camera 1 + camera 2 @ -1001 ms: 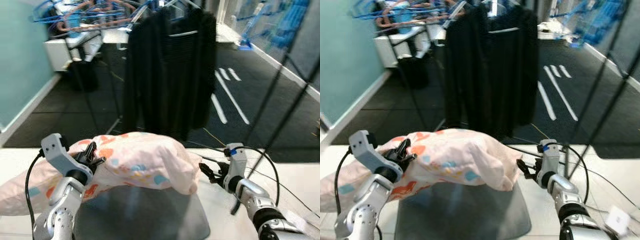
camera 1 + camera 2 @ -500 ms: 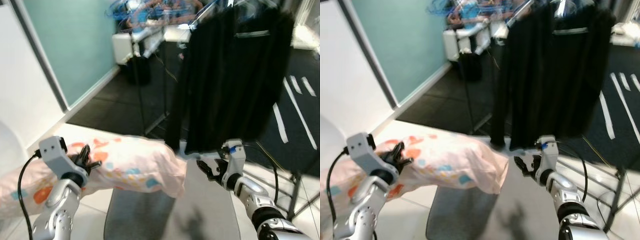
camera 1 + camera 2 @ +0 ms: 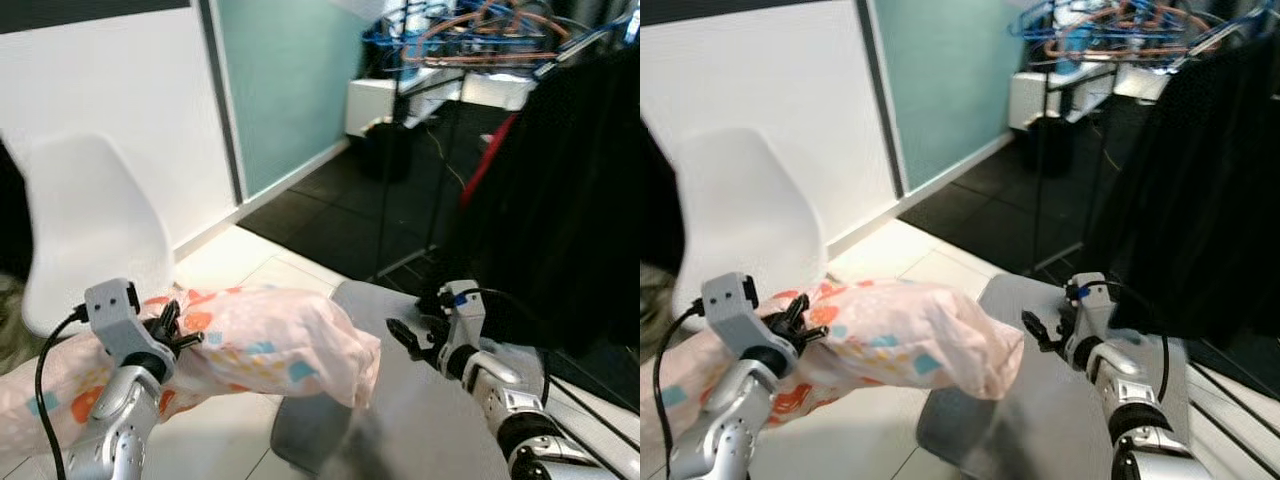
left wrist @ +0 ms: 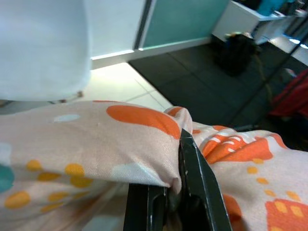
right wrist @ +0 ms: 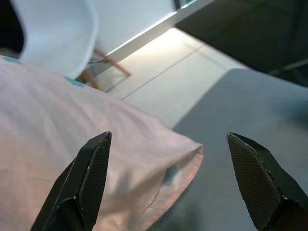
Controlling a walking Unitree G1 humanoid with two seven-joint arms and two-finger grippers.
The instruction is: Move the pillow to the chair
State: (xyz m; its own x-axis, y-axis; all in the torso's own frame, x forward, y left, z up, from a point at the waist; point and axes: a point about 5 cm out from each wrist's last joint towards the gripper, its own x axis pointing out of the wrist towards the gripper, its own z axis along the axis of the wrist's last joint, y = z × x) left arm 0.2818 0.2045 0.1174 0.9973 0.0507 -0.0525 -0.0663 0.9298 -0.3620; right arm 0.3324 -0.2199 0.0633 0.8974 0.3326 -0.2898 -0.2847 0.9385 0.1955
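A pale pink pillow (image 3: 250, 340) with orange, yellow and teal spots hangs in the air in front of me, above the floor. My left gripper (image 3: 172, 328) is shut on a fold of the pillow (image 4: 144, 139) near its left part. My right gripper (image 3: 408, 337) stands open just right of the pillow's free end, not touching the pillow (image 5: 72, 159). The white plastic chair (image 3: 85, 225) stands at the left by the white wall, its wooden legs (image 5: 103, 72) showing in the right wrist view.
A grey rounded table top stands above the white tiled floor under my arms. Black clothes (image 3: 560, 210) hang on a metal rack at the right. Beyond is dark flooring (image 3: 340, 215), a teal wall (image 3: 280, 90) and a white table with blue and orange hangers (image 3: 480, 25).
The camera has swung left: the chair and white wall have come into view, and the clothes rack has slid to the right. The left gripper keeps its hold, and both grippers keep their pose relative to the pillow.
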